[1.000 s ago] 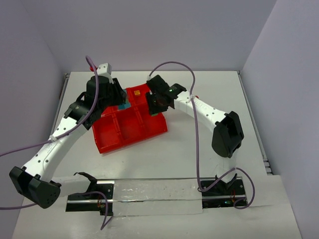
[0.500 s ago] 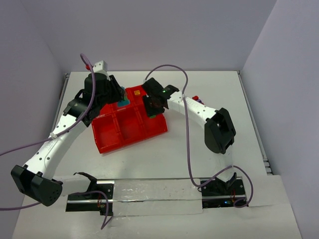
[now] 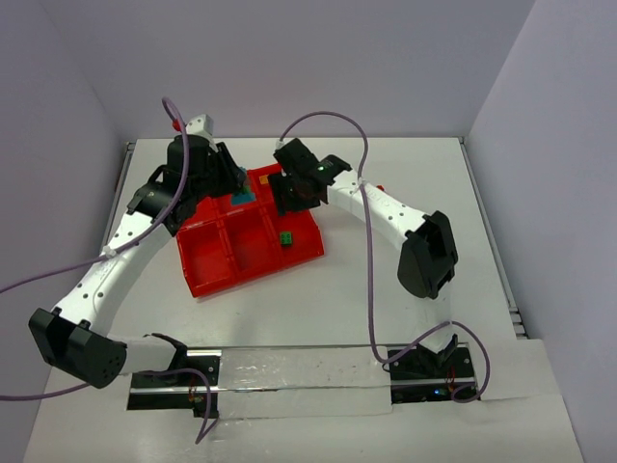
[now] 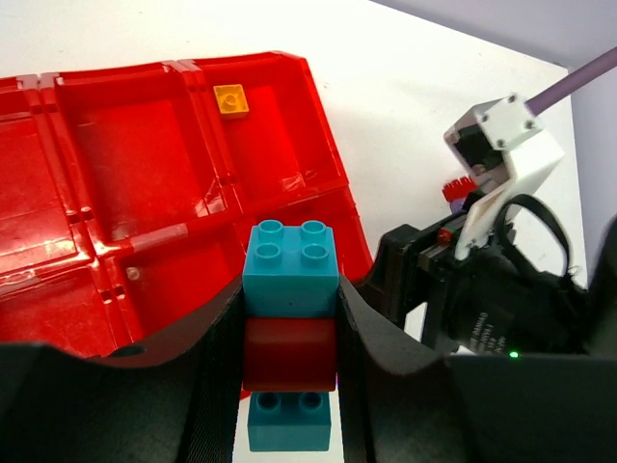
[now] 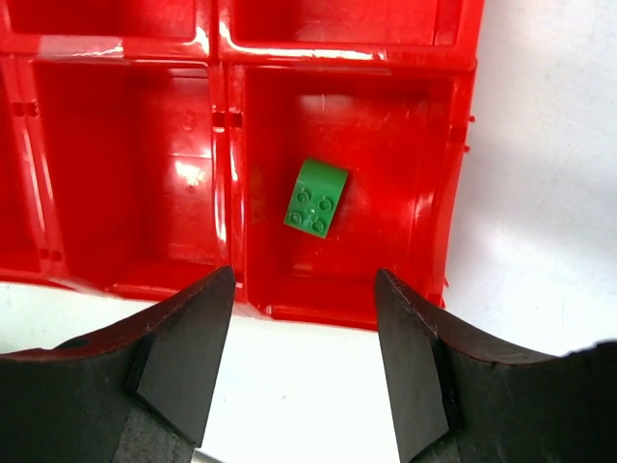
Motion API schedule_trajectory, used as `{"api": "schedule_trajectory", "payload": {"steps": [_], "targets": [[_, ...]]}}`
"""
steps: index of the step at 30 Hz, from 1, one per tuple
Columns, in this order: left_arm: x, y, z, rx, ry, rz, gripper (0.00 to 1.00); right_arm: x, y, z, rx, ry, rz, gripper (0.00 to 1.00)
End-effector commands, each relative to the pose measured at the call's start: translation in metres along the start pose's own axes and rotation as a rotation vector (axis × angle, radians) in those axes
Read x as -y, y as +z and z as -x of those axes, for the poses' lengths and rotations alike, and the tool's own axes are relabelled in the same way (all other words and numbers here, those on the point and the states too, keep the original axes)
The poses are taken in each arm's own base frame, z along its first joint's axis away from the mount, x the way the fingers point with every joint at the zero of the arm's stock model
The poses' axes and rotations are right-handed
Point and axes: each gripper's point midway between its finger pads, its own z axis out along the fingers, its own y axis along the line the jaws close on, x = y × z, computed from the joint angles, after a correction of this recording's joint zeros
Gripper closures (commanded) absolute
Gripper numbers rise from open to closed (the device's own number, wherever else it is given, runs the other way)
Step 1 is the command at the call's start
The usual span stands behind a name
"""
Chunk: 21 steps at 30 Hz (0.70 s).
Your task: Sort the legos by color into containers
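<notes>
Near the far edge of the counter (image 3: pixel 386 299), left gripper (image 4: pixel 289 333) is clamping the teal-red-teal stack (image 4: pixel 289 275) above the red tray (image 3: pixel 253 277), right gripper (image 5: pixel 304 357) is hanging wide open over the compartment (image 5: pixel 405 145) holding 1 green brick (image 5: pixel 316 198); tight studs are probably risking bricks snapping loose into wrong compartments.

Single brick (image 3: pixel 287 238) in tray's (image 3: pixel 217 275) near-right compartment; second brick (image 4: pixel 230 99) in far-right compartment; stack (image 4: pixel 288 275) in left gripper (image 4: pixel 287 304), above tray.
</notes>
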Motion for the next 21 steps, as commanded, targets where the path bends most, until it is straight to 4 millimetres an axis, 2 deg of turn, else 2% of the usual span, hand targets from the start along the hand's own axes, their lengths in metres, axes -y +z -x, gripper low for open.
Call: {"api": "schedule_trajectory", "payload": {"steps": [1,2,4,6,7,10,11,12,15,17,21], "targets": [[0.02,-0.002,0.011,-0.034,0.008,-0.144,1.0,-0.003,-0.067,0.028,0.134,0.019,0.143,0.33],[0.03,0.0,0.004,-0.079,0.004,-0.21,1.0,-0.007,-0.077,0.036,0.183,0.01,0.197,0.32],[0.045,0.0,0.0,-0.128,-0.012,-0.319,1.0,-0.017,-0.109,0.034,0.226,-0.007,0.341,0.28],[0.062,-0.006,-0.003,-0.17,-0.045,-0.442,1.0,-0.024,-0.13,0.039,0.276,-0.022,0.435,0.26],[0.064,-0.006,0.003,-0.154,-0.062,-0.482,1.0,-0.026,-0.137,0.035,0.267,-0.022,0.482,0.25],[0.082,-0.015,0.004,-0.199,-0.125,-0.66,1.0,-0.027,-0.159,0.037,0.289,-0.008,0.567,0.22],[0.08,-0.013,0.005,-0.206,-0.143,-0.686,1.0,-0.029,-0.171,0.037,0.299,-0.008,0.615,0.21],[0.083,-0.015,0.006,-0.216,-0.155,-0.723,1.0,-0.03,-0.172,0.037,0.295,-0.001,0.639,0.21],[0.086,-0.018,0.005,-0.252,-0.233,-0.802,1.0,-0.035,-0.193,0.043,0.337,0.026,0.751,0.18],[0.093,-0.025,0.016,-0.209,-0.226,-0.882,1.0,-0.041,-0.195,0.041,0.319,0.043,0.823,0.17],[0.096,-0.026,0.02,-0.213,-0.269,-0.907,1.0,-0.052,-0.198,0.043,0.312,0.078,0.922,0.16]]}}
